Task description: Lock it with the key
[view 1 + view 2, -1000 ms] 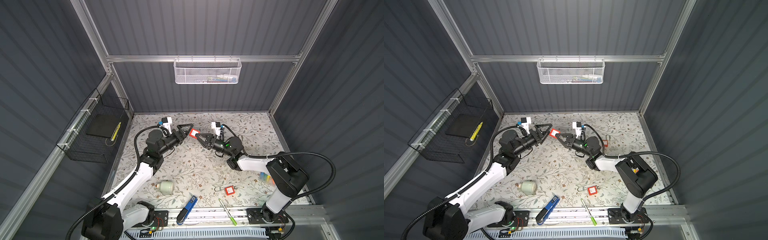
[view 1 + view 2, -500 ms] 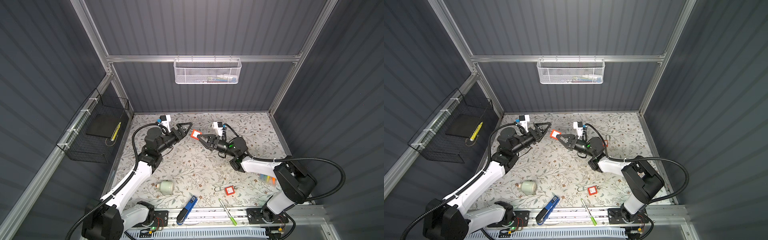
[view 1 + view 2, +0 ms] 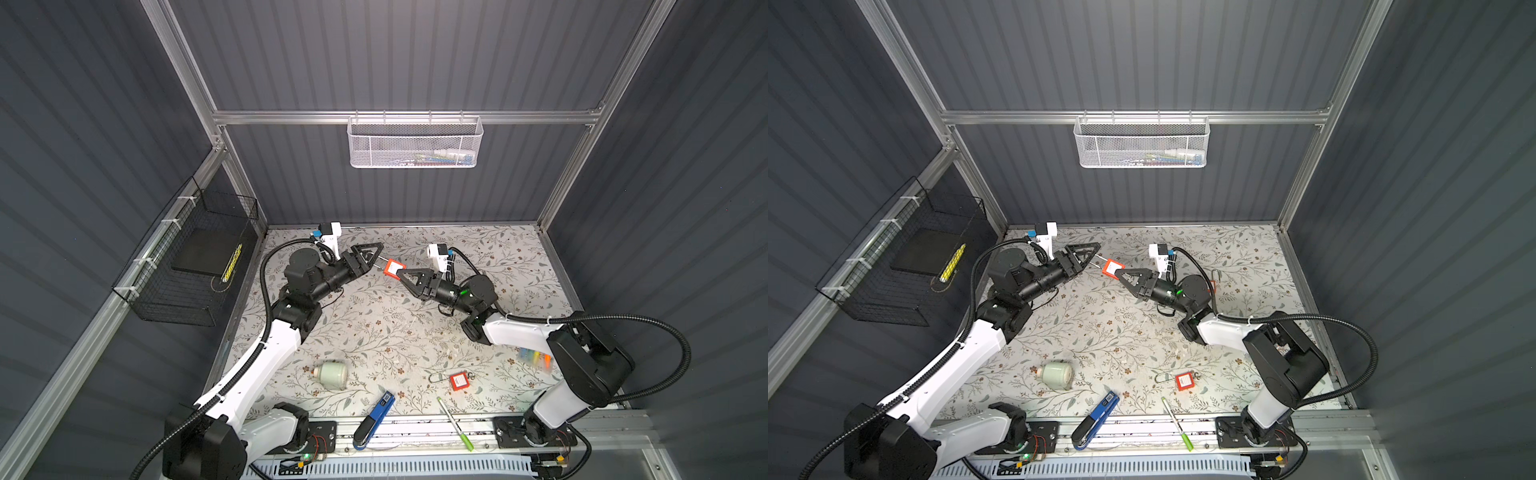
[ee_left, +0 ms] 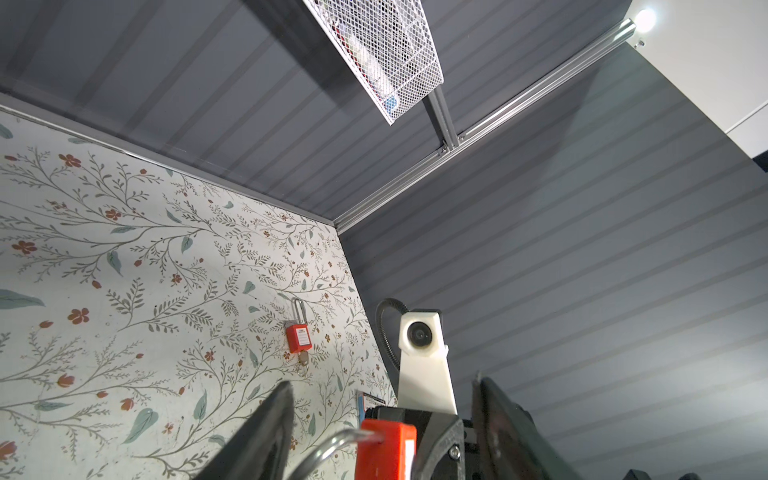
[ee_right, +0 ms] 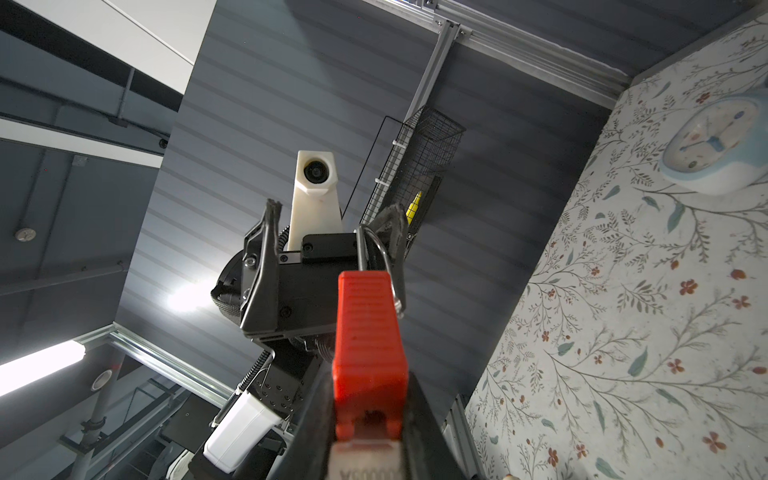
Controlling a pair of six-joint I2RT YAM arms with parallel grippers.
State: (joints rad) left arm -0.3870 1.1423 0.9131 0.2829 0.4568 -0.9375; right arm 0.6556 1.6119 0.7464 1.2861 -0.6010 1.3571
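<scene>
A red padlock [image 3: 392, 268] [image 3: 1113, 268] hangs above the back of the table, and my right gripper [image 3: 401, 274] [image 5: 368, 415] is shut on its body [image 5: 368, 345]. The steel shackle [image 4: 328, 451] [image 5: 384, 253] points at my left gripper [image 3: 377, 254] [image 4: 380, 384]. Its jaws stand apart on either side of the shackle, which lies close against one finger [image 5: 392, 224]. No key shows on the held padlock. A small key [image 4: 304, 357] hangs from a second red padlock [image 4: 298, 336] lying on the table behind the right arm.
A third red padlock [image 3: 459, 380] lies near the front, with a pale green alarm clock, a blue tool [image 3: 374, 419] and a green pen [image 3: 455, 424]. A white mesh basket [image 3: 415, 141] hangs on the back wall, a black wire basket [image 3: 195, 266] on the left wall.
The left jaws have narrowed around the shackle. The right arm's elbow has swung out to the right while the padlock stayed in about the same place.
</scene>
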